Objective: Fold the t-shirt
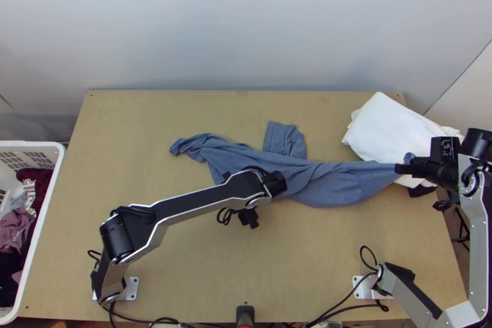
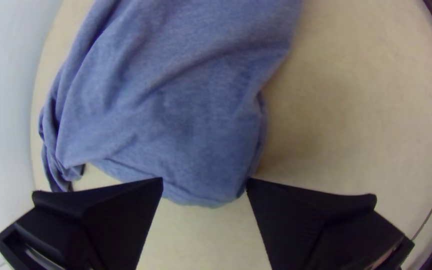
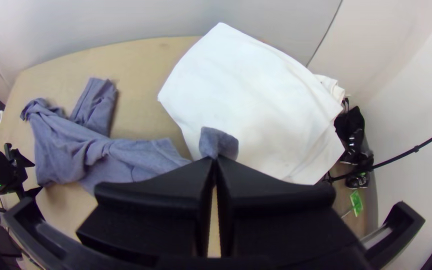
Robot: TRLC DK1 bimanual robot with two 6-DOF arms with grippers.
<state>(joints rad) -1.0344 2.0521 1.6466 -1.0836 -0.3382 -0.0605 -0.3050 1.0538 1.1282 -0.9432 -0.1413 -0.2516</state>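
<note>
The blue t-shirt (image 1: pixel 338 186) lies bunched and stretched lengthwise across the table, one sleeve-like piece sticking out toward the back. Above its middle, near the front edge, is my left gripper (image 1: pixel 275 184). In the left wrist view my left gripper (image 2: pixel 204 184) stands open, a rounded edge of the t-shirt (image 2: pixel 191 110) between its fingertips. At the shirt's right end my right gripper (image 1: pixel 401 168) holds a corner raised well off the table. In the right wrist view my right gripper (image 3: pixel 215 161) is shut on the t-shirt (image 3: pixel 61 150), a small tuft poking out beyond the fingertips.
A white cloth (image 1: pixel 384 131) lies folded in a heap at the table's back right, beside the right gripper. A white basket (image 1: pixel 52 196) with clothes stands off the left edge. Bare tabletop (image 1: pixel 129 143) spreads left of the shirt.
</note>
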